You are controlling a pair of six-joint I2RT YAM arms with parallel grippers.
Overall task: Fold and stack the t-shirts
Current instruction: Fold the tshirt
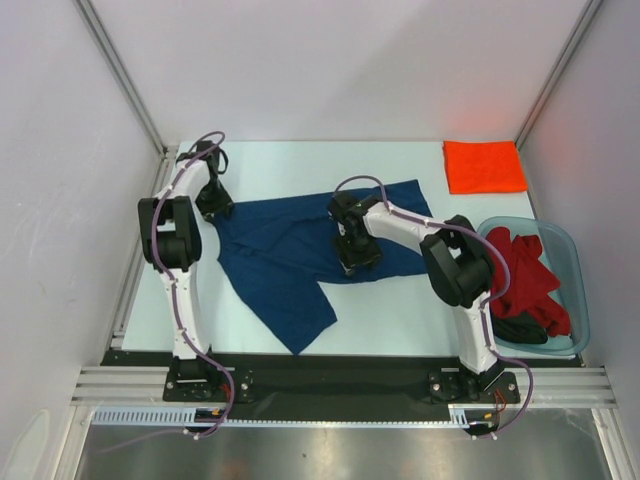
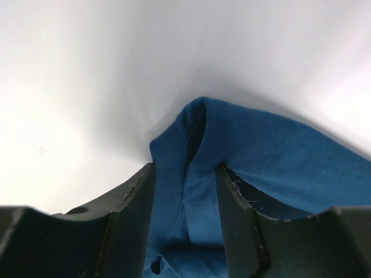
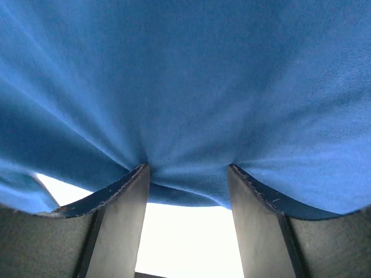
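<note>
A navy blue t-shirt (image 1: 290, 255) lies spread and crumpled on the table. My left gripper (image 1: 213, 203) is at its far left corner. In the left wrist view a raised fold of the navy t-shirt (image 2: 200, 174) fills the gap between the fingers (image 2: 130, 220), which stand apart. My right gripper (image 1: 357, 255) is on the shirt's middle, near its front edge. Its jaws stand apart, and the fingertips (image 3: 139, 179) push into the navy t-shirt's edge (image 3: 185, 116). A folded orange t-shirt (image 1: 484, 166) lies at the back right.
A clear bluish tub (image 1: 570, 250) stands at the right with a red shirt (image 1: 525, 275) and a dark one (image 1: 525, 328) in it. Metal frame posts rise at the back corners. White walls enclose the table.
</note>
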